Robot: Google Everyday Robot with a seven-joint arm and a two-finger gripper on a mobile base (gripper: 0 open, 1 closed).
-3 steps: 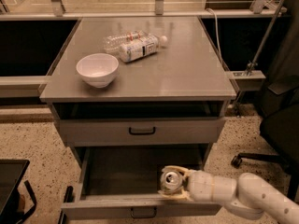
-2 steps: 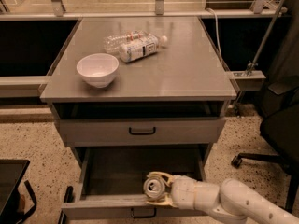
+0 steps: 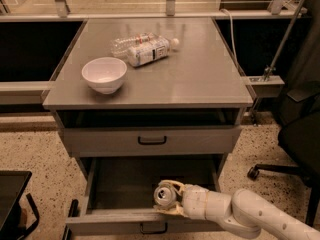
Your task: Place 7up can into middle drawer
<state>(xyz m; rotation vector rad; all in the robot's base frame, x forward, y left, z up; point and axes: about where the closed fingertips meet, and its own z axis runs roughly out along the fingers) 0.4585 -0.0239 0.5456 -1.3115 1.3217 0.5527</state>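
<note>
Low, arm [image 3: 252,214] stretches left, jaws gripping 7up can [image 3: 164,194] over middle drawer [image 3: 125,184].

The jaws hold the 7up can [image 3: 164,194] above the middle drawer [image 3: 120,186], near its front

No text readable, perhaps faint print on bottle label [image 3: 148,51]; gripper [image 3: 168,200] holds 7up can [image 3: 164,194] over middle drawer [image 3: 115,219].

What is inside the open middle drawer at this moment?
Nothing visible; the 7up can is still held by the gripper above the drawer, near the drawer's front. No item shows on the visible floor of the middle drawer; the arm hides its right front corner.
</note>
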